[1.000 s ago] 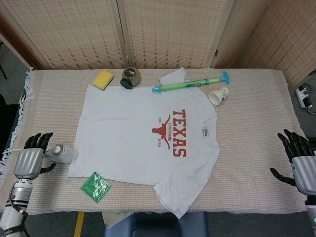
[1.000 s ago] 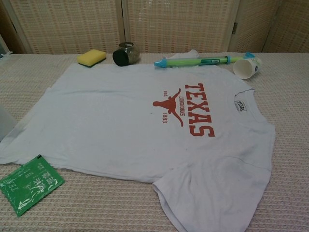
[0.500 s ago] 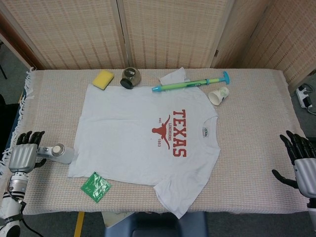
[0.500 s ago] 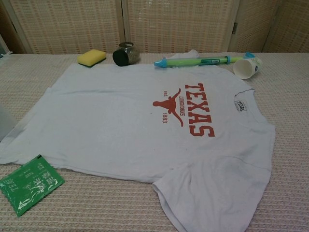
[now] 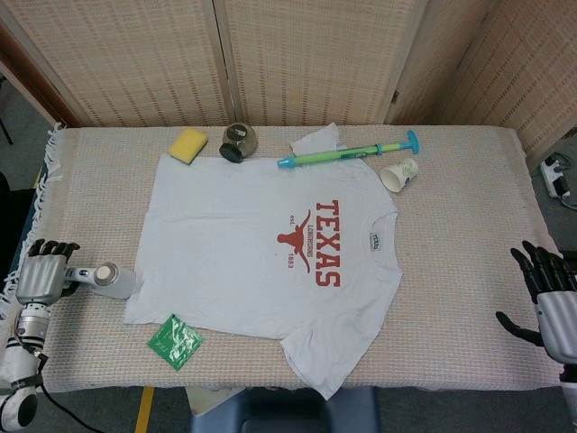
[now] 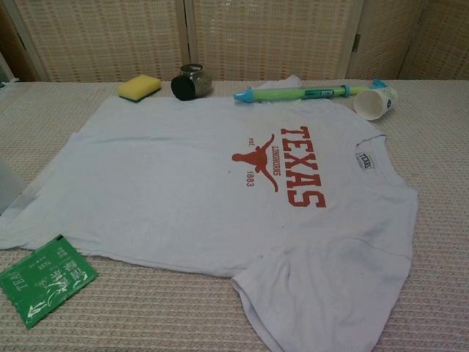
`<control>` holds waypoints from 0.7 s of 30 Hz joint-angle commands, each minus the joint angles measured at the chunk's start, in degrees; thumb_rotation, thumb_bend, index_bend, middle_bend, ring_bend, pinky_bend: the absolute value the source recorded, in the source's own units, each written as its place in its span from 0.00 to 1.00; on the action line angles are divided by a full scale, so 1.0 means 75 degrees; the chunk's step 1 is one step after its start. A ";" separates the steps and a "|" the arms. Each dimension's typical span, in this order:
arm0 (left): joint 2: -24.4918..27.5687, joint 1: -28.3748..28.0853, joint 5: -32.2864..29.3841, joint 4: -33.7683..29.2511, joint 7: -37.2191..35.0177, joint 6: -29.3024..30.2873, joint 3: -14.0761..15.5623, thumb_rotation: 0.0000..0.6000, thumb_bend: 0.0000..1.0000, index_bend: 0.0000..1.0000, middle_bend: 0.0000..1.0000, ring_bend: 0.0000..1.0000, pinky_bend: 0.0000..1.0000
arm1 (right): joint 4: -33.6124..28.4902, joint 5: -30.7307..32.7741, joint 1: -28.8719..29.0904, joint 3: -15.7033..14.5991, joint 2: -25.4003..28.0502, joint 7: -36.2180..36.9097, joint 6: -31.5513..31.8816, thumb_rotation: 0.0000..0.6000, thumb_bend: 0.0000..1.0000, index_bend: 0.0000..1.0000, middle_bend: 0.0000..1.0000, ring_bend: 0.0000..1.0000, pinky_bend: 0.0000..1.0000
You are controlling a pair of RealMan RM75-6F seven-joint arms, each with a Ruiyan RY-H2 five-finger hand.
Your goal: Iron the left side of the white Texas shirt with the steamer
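The white Texas shirt [image 5: 234, 262] [image 6: 168, 198] lies flat on the woven table cover, collar to the right and red print in the middle. The steamer [image 5: 106, 280], white with a round grey top, lies on the table just left of the shirt's hem; only its edge [image 6: 6, 187] shows in the chest view. My left hand [image 5: 41, 275] sits at the table's left edge by the steamer's handle, fingers closing around it. At the table's right edge, far from the shirt, my right hand [image 5: 552, 307] has its fingers spread and is empty.
Along the back stand a yellow sponge [image 5: 189, 144], a dark-lidded jar [image 5: 239, 142], the shirt's far sleeve [image 5: 315, 140], a green and blue tube [image 5: 352, 153] and a tipped paper cup [image 5: 398, 173]. A green packet [image 5: 175, 341] lies near the front edge.
My left hand has drawn back to the left, to the handle of the steamer, which has stayed put. My right hand has not moved.
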 commanded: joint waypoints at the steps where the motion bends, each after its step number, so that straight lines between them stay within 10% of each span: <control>1: -0.0377 -0.0161 0.0283 0.0608 -0.0358 0.0089 0.0046 1.00 0.32 0.37 0.40 0.28 0.22 | -0.0010 -0.0020 -0.0010 -0.0011 -0.0006 -0.0033 0.0013 1.00 0.14 0.00 0.00 0.00 0.07; 21: -0.1563 -0.0557 0.0965 0.2495 -0.1941 -0.0045 0.0323 1.00 0.55 0.66 0.76 0.66 0.62 | -0.0153 0.0041 -0.0064 -0.0020 -0.0026 -0.0216 0.0036 1.00 0.14 0.00 0.00 0.00 0.07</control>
